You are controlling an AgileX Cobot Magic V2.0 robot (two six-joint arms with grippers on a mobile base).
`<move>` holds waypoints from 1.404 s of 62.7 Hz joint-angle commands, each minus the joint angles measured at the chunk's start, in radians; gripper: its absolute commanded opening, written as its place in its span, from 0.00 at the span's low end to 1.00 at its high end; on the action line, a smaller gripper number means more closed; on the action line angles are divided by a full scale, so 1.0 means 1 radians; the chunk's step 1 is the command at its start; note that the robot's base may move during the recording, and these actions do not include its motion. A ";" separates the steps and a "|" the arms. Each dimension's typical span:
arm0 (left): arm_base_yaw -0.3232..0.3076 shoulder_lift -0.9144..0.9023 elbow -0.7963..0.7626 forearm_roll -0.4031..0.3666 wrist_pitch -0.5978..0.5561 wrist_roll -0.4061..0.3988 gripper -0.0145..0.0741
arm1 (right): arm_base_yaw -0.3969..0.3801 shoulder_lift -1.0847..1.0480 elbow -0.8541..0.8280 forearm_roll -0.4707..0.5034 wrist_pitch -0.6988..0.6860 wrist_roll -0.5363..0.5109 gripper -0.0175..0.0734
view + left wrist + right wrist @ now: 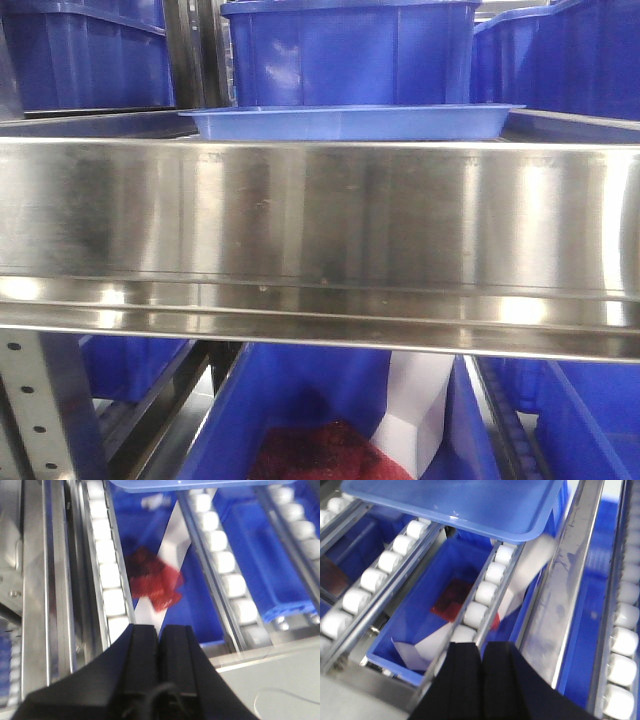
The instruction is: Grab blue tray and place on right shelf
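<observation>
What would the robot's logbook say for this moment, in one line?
blue tray: on right shelf | left gripper: shut, empty | right gripper: shut, empty

We saw the right shelf (320, 215) filling the front view, its brushed steel lip streaked with soft bright reflections. Behind it stood deep dark-blue bins (350, 50), three side by side. A perforated upright (35, 410) ran down at the lower left. Under the lip we looked into a lower bin (300, 400) that held something red (320, 455) and a white sheet (420, 410). In the wrist views we noted steel rails carrying white rollers (485, 595) above that lower level. A pale grey surface (280, 680) lay in the near corner; whether it was floor we could not tell.
</observation>
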 commanded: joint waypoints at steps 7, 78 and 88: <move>-0.011 -0.288 0.260 -0.010 -0.288 0.024 0.11 | 0.003 -0.219 0.218 -0.026 -0.262 -0.072 0.26; -0.011 -0.808 0.715 0.020 -0.626 0.024 0.11 | 0.003 -0.638 0.698 -0.062 -0.737 -0.084 0.26; -0.011 -0.808 0.715 0.020 -0.626 0.024 0.11 | 0.001 -0.638 0.698 -0.062 -0.738 -0.084 0.26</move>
